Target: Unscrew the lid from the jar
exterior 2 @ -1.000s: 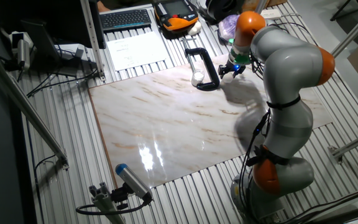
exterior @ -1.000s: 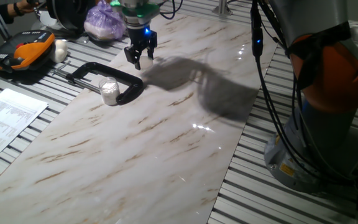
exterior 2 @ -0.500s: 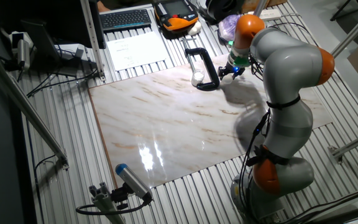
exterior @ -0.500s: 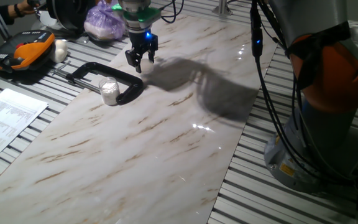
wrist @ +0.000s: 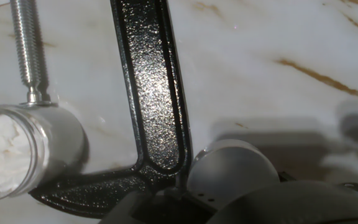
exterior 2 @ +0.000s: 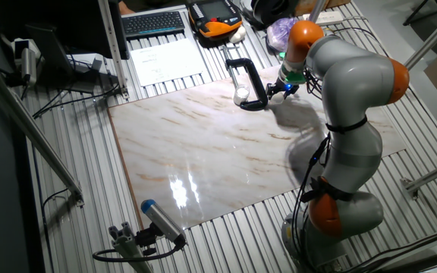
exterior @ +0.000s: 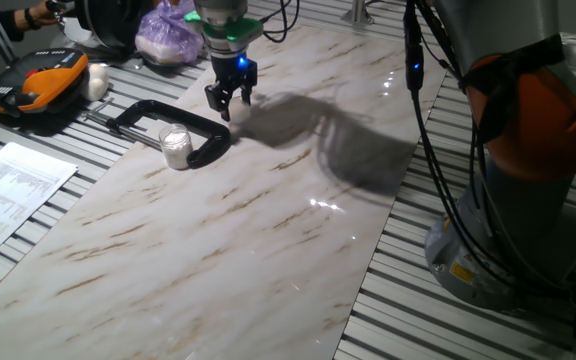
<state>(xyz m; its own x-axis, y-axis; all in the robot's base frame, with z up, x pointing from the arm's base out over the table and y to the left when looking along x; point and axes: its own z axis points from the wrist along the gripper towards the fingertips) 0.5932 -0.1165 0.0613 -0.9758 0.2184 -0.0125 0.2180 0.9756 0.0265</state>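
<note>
Lid (wrist: 232, 167) sitting half hidden between the fingers, bottom centre; gripper (exterior: 230, 106) gripping it, now sitting lower, nearer the clamp (exterior: 183, 125). Jar (wrist: 23, 149) open, cut off left.

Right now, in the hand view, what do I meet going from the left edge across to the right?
The open jar with whitish contents, the clamp's threaded screw just above it, then the black clamp frame, then the round lid held between the fingers.
</note>
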